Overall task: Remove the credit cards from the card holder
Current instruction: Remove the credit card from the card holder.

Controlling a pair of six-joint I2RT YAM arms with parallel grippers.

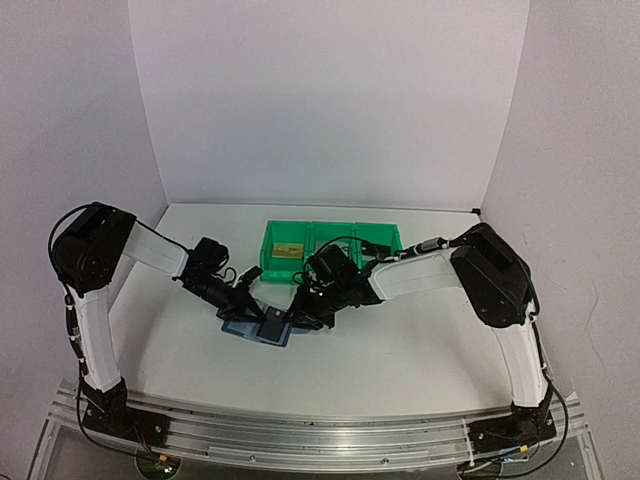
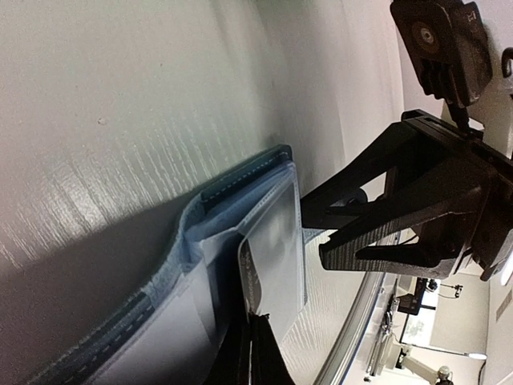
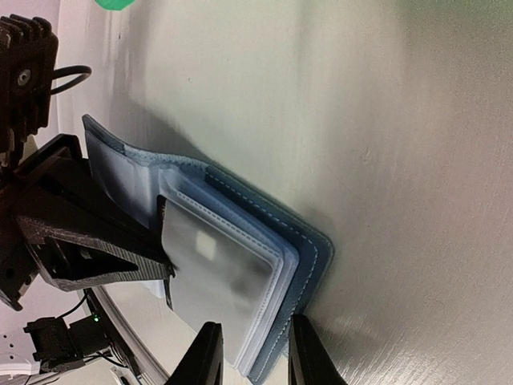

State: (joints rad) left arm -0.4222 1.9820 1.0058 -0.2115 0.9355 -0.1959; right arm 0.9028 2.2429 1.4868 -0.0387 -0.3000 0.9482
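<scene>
The blue card holder (image 1: 256,329) lies open on the table, its pale sleeves (image 3: 240,265) fanned upward. A black credit card (image 2: 250,277) sticks partly out of one sleeve. My left gripper (image 2: 255,346) is shut on that card's exposed edge. My right gripper (image 3: 255,353) stands part-open over the holder's near corner, one fingertip (image 3: 204,353) on the sleeves and the other at the blue cover's edge. From above, the left gripper (image 1: 262,312) and right gripper (image 1: 297,318) meet over the holder. A tan-gold credit card (image 1: 288,250) lies in the green bin.
The green plastic bin (image 1: 332,240), divided into compartments, stands just behind both grippers. In the left wrist view the right gripper's black fingers (image 2: 377,216) sit close beside the sleeves. The table's metal front rail (image 1: 320,430) runs along the near edge.
</scene>
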